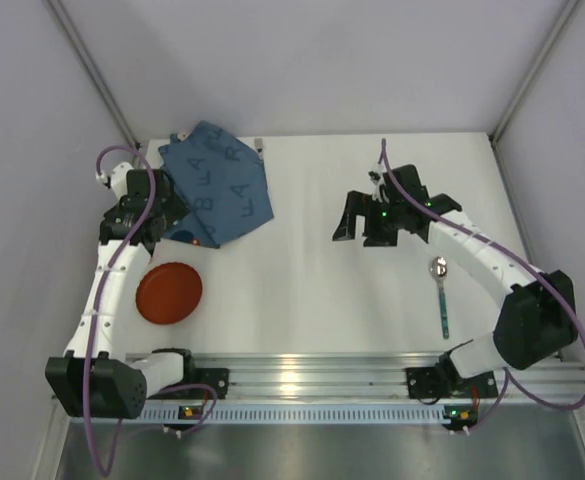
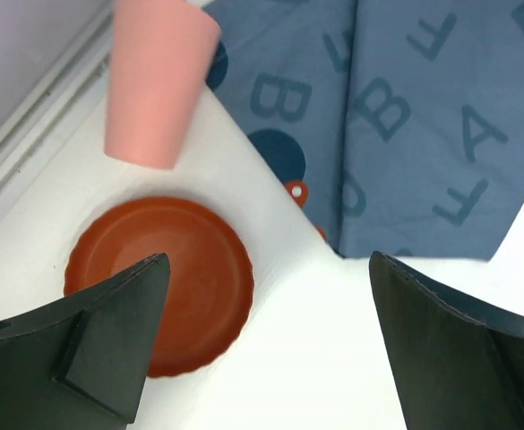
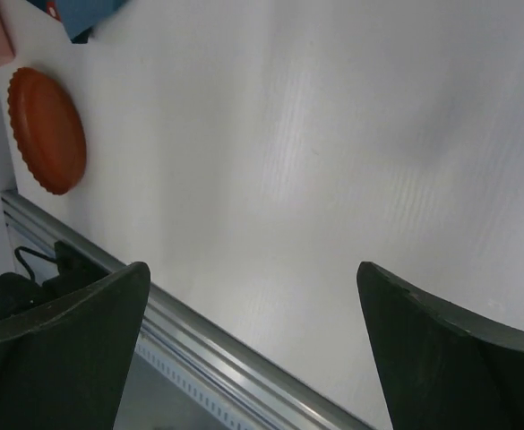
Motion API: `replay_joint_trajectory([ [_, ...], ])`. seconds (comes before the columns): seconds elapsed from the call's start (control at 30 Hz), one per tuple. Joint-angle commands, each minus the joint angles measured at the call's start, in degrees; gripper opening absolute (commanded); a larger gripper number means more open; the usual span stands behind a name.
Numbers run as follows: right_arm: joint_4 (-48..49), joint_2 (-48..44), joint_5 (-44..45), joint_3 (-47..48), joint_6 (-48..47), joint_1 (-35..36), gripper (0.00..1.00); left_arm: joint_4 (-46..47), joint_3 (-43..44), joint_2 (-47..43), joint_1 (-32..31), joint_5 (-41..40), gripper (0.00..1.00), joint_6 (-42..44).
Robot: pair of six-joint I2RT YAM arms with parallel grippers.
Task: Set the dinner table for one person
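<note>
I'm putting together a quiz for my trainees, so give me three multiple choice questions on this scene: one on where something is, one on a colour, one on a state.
1. Where does the spoon lie?
A. left of the plate
B. on the table, right side
C. inside the plate

2. What colour is the plate?
A. green
B. white
C. red-orange

3. How does the left pincer stand?
A. wide open, empty
B. shut tight
C. shut on the spoon

Answers:
1 B: the top view shows the spoon flat on the white surface, far to the right of the plate.
2 C: the plate looks red-orange in all three views.
3 A: the left wrist view shows its fingers far apart with nothing between them.
</note>
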Motion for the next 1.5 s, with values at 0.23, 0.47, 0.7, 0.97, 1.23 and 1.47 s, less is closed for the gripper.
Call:
replay_joint_trajectory([
  [0.23, 22.47, 24.26, -17.30, 16.91, 15.69, 3.35, 1.00, -9.06, -2.02, 0.09, -0.26, 11.28, 0.98, -3.95],
  [0.47, 23.45, 42.80, -16.27, 33.60, 19.66, 7.83, 1.00, -9.93, -6.85, -6.24, -0.26, 10.94, 0.98, -2.11],
  [0.7, 21.17, 50.20, -8.10, 39.15, 19.14, 7.92, 1.00, -9.06, -9.66, -11.78, -0.26, 11.02, 0.98, -0.18],
  [0.97, 18.70, 60.48, -4.66, 50.56, 20.62, 8.27, 1.00, -9.24, -9.67, -12.05, -0.26, 11.01, 0.98, 1.58],
  [1.23, 17.21, 64.71, -1.41, 56.56, 21.60, 10.73, 1.00, -7.84, -10.19, -10.38, -0.26, 11.19, 0.98, 2.55],
  [1.47, 16.50, 68.13, -2.29, 62.53, 23.61, 11.96, 0.76, -5.64, -10.46, -6.69, -0.26, 13.74, 0.97, 2.02],
])
